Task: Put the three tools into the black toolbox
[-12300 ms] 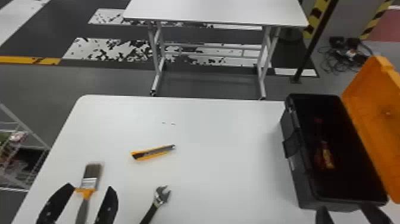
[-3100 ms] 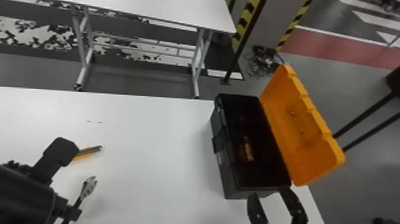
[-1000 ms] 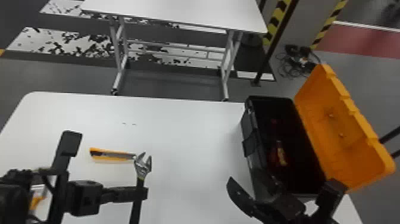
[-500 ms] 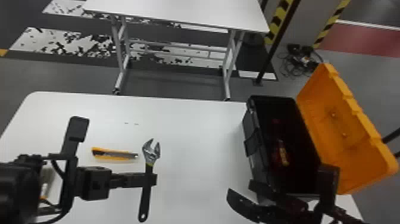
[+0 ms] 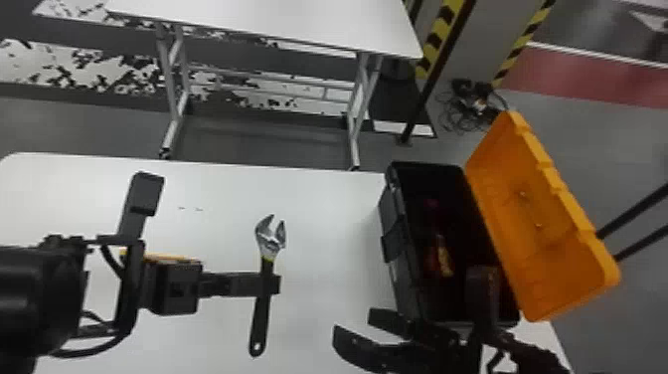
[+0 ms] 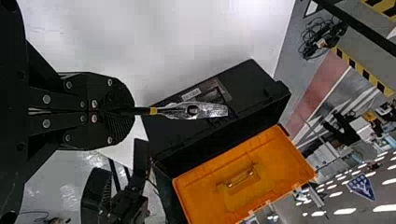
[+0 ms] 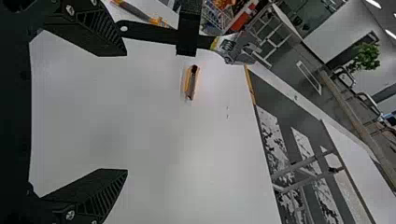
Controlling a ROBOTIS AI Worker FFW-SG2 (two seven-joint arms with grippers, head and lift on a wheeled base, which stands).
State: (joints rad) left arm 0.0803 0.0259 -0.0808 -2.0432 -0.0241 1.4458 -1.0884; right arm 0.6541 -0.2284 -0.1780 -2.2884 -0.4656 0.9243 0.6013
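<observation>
Wrench [image 5: 260, 321] clamped in left end effector [image 5: 271, 285]; black toolbox [image 5: 404, 284] open.

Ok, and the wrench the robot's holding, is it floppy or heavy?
Probably stiff: the wrench sticks out straight on both sides of the left gripper. It may feel heavy for its size, as its head looks like metal. It might swing if the grip loosened, since it's pinched at one spot on the handle.
</observation>
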